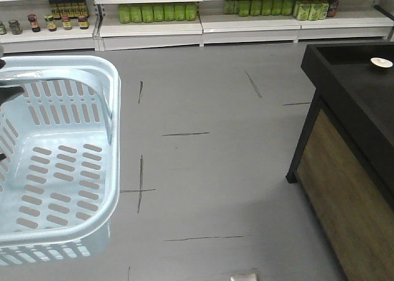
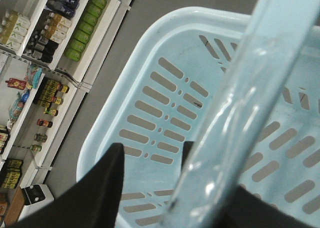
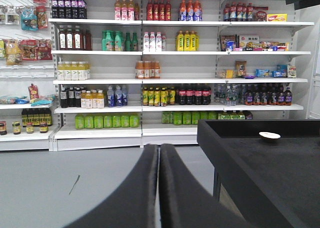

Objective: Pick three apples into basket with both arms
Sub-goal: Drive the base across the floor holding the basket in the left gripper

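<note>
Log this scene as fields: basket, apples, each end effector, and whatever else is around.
basket: pale blue, visible interior empty
apples: none in view
left end effector: beside basket handle, grip unclear
right end effector: shut, empty
black table: right of basket, white dish on it
shelves: stocked bottles and jars

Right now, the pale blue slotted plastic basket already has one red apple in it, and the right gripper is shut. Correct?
Not quite: the pale blue slotted plastic basket is empty. The left wrist and front views show only its bare slotted bottom. The rest stands: the right gripper is shut, fingers pressed together.
</note>
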